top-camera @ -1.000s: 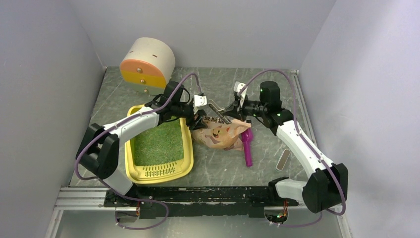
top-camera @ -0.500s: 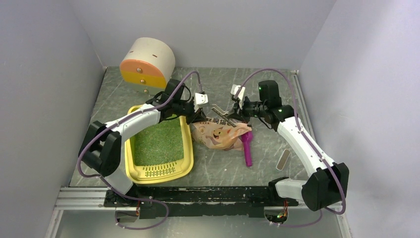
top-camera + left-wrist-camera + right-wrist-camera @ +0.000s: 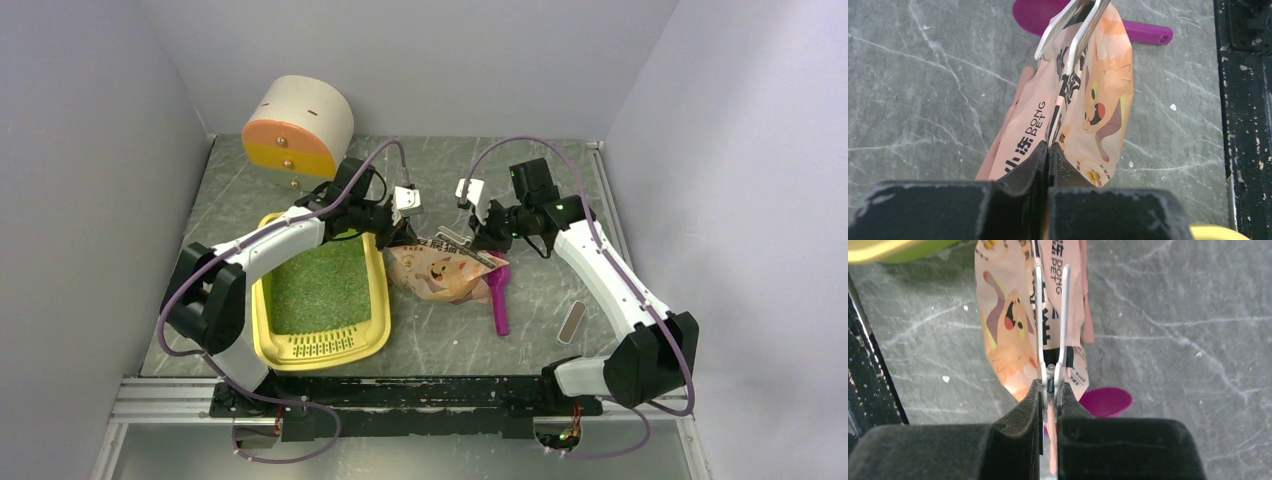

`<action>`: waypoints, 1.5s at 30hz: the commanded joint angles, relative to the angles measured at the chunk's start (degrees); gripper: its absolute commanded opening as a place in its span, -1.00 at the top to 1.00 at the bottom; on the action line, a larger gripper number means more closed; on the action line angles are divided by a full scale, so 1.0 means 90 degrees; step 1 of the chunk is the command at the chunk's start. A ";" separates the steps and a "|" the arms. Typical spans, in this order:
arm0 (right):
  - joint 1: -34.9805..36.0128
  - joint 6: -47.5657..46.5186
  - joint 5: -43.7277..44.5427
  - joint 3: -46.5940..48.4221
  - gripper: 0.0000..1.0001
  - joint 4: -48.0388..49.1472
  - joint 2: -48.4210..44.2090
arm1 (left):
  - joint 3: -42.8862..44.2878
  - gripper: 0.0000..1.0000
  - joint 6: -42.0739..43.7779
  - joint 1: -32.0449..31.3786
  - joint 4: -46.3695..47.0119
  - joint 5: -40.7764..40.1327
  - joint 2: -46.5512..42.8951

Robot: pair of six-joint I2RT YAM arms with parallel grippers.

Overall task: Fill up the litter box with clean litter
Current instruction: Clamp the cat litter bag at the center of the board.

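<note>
While left claw (image 3: 1048,150) grips bag (image 3: 1103,90), right claw (image 3: 1049,390) clip (image 3: 1064,315), scoop (image 3: 1144,31) alongside

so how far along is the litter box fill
Mostly done: green litter covers the litter box floor. In hand: the left pincer is shut on one end of the printed bag, the right pincer on the metal clip at its other end. Left: probably closing or setting aside the bag.

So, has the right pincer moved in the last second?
Yes. The right pincer has shifted slightly right and down, away from the litter box, judged against the unmoved magenta scoop.
</note>
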 commanded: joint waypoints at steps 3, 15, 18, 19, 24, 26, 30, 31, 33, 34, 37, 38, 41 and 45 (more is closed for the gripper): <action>0.0267 -0.0324 0.0669 0.0458 1.00 -0.0912 0.0365 | 0.0476 0.90 0.0080 0.0046 -0.0299 0.0526 0.0109; 0.1046 -0.0398 0.1719 0.0966 1.00 -0.1482 0.1024 | 0.0620 0.91 0.0013 0.0048 -0.0265 0.0662 0.0195; 0.1176 -0.0391 0.1862 0.0955 1.00 -0.1439 0.1097 | 0.0623 0.90 -0.0036 0.0048 -0.0218 0.0704 0.0206; 0.1185 -0.0363 0.1885 0.0938 0.96 -0.1374 0.1101 | 0.0607 0.91 -0.0066 0.0050 -0.0188 0.0709 0.0201; 0.1199 -0.0350 0.1793 0.0642 0.71 -0.0830 0.0887 | 0.0430 0.90 -0.0197 0.0048 0.0029 0.0736 0.0097; 0.1209 -0.0277 0.1833 0.0579 0.68 -0.0644 0.0822 | 0.0388 0.90 -0.0203 0.0053 0.0034 0.0736 0.0067; 0.1200 -0.0176 0.1905 0.0596 0.45 -0.0572 0.0815 | 0.0373 0.91 -0.0218 0.0046 0.0043 0.0760 0.0049; 0.1204 -0.0178 0.1890 0.0584 0.34 -0.0548 0.0780 | 0.0373 0.91 -0.0222 0.0051 0.0040 0.0751 0.0049; 0.1196 -0.0140 0.1920 0.0471 0.10 -0.0384 0.0654 | 0.0357 0.91 -0.0215 0.0048 0.0023 0.0748 0.0039; 0.1195 -0.0135 0.1919 0.0433 0.07 -0.0326 0.0584 | 0.0359 0.91 -0.0208 0.0051 0.0007 0.0739 0.0032; 0.1198 -0.0164 0.1795 0.0335 0.03 -0.0190 0.0395 | 0.0329 0.90 -0.0203 0.0046 -0.0010 0.0708 0.0002; 0.1195 -0.0158 0.1753 0.0318 0.03 -0.0174 0.0351 | 0.0320 0.91 -0.0210 0.0046 -0.0001 0.0699 -0.0013; 0.1193 0.0010 0.1809 0.0261 -0.02 -0.0002 0.0212 | 0.0274 0.91 -0.0290 0.0050 0.0090 0.0642 -0.0077; 0.1147 0.0265 0.2074 -0.0064 -0.32 0.0596 -0.0229 | 0.0064 0.82 -0.0612 0.0048 0.0521 0.0565 -0.0299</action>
